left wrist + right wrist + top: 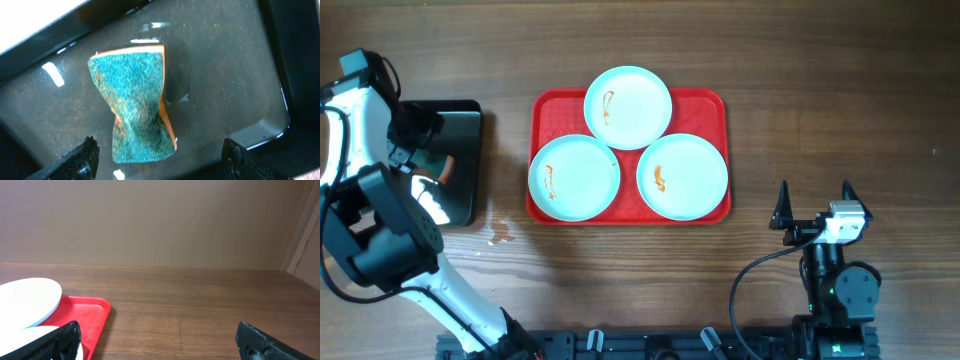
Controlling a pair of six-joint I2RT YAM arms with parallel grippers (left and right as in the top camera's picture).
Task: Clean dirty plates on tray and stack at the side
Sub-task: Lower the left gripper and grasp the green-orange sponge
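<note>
Three pale plates lie on the red tray (716, 104): one at the back (628, 107), one front left (574, 177), one front right (682, 176). Each carries an orange-red sauce smear. My left gripper (425, 150) hangs over the black pan (465, 115) at the left. In the left wrist view it (160, 149) is open, its fingers either side of a green-topped orange sponge (135, 100) lying in the wet pan (225, 65), not touching it. My right gripper (815, 200) stands open near the table's front right, empty (159, 335), with the tray's corner (92, 312) and a plate (30, 297) to its left.
The pan holds shallow water that glints. A small wet patch (500, 233) marks the wooden table (820, 80) between pan and tray. A beige wall (160, 220) stands behind the table.
</note>
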